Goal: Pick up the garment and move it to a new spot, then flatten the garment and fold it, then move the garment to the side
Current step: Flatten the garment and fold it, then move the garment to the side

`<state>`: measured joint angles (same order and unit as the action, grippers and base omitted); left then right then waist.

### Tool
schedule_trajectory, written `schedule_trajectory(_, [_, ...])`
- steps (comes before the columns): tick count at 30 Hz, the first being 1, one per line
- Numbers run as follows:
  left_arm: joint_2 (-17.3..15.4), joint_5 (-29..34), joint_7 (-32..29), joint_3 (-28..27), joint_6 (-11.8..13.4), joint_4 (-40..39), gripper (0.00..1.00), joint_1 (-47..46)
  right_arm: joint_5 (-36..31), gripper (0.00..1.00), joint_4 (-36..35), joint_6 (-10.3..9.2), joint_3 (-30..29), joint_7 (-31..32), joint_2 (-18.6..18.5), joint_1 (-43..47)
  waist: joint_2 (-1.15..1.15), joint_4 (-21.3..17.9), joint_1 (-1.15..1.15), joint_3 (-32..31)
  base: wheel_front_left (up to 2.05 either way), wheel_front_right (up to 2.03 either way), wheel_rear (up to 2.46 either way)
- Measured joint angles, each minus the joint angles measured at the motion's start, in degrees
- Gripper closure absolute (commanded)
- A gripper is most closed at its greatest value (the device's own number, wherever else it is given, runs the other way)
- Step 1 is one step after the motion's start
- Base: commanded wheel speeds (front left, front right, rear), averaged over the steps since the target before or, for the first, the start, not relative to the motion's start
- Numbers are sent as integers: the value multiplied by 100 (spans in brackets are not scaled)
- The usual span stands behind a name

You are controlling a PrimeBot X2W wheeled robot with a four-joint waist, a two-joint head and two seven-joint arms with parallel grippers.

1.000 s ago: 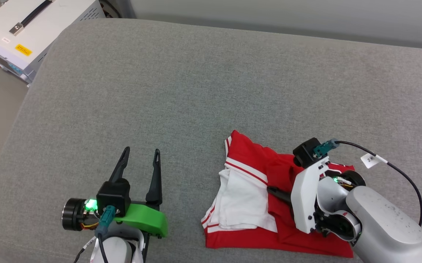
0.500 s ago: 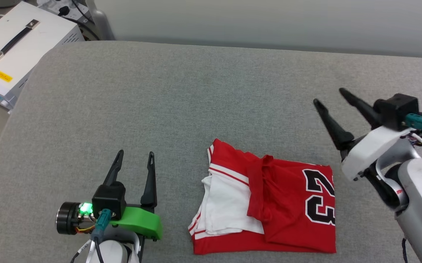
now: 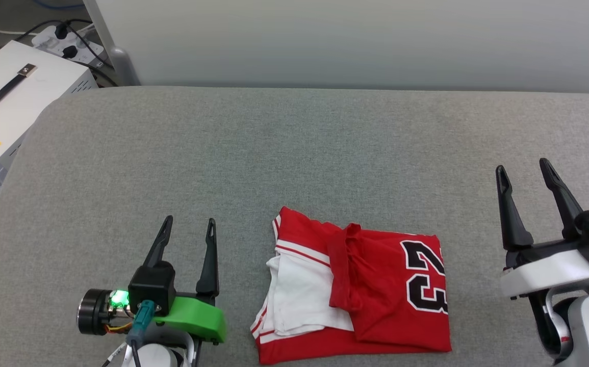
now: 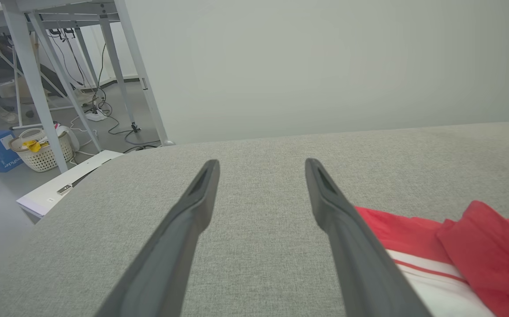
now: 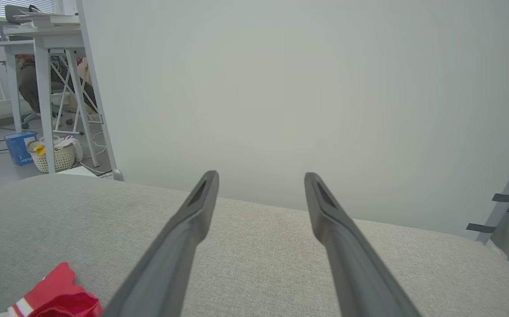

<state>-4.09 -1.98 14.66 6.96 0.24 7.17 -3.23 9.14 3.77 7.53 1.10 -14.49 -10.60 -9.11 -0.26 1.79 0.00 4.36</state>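
Observation:
The garment (image 3: 376, 285), a red jersey with a white sleeve and a black number, lies folded on the grey cushion near the front edge in the head view. Its red cloth (image 4: 492, 246) shows at the lower right of the left wrist view, and a corner (image 5: 56, 295) at the lower left of the right wrist view. My left gripper (image 3: 188, 223) stands open to the garment's left, apart from it, with nothing between its fingers (image 4: 192, 207). My right gripper (image 3: 523, 165) is open to the garment's right, also apart and holding nothing.
The grey cushioned surface (image 3: 274, 153) stretches wide behind the garment up to a pale wall. A white box with a black handle (image 3: 3, 102) sits off the cushion's left edge. Table legs, cables and a basket (image 4: 42, 149) stand on the floor beyond.
My right gripper has let go of the garment, opened and drawn away to the right. The garment lies flat with its number showing. The head camera has tilted up.

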Motion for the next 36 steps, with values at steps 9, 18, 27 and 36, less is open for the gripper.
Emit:
schedule_trajectory(9, [8, -80, 0, -46, -51, -14, 0, 213, 30, 0, -313, 0, -157, -16, 478, 935, 0, 34, 0, -201, 0, 0, 0])
schedule_trajectory(18, [14, -124, 0, -93, -53, 2, 0, 415, 80, 0, -394, 0, -344, -18, 654, 1548, 0, 123, 0, -375, 0, 0, 0])
schedule_trajectory(27, [22, -138, 0, -103, -57, 41, 0, 514, 69, 0, -411, 0, -319, -18, 689, 1742, 0, 161, 0, -462, 0, 0, 0])
schedule_trajectory(36, [35, -137, 0, -104, -97, 93, 0, 521, 8, 0, -459, 0, -349, -16, 500, 1455, 0, 179, 0, -419, 0, 0, 0])
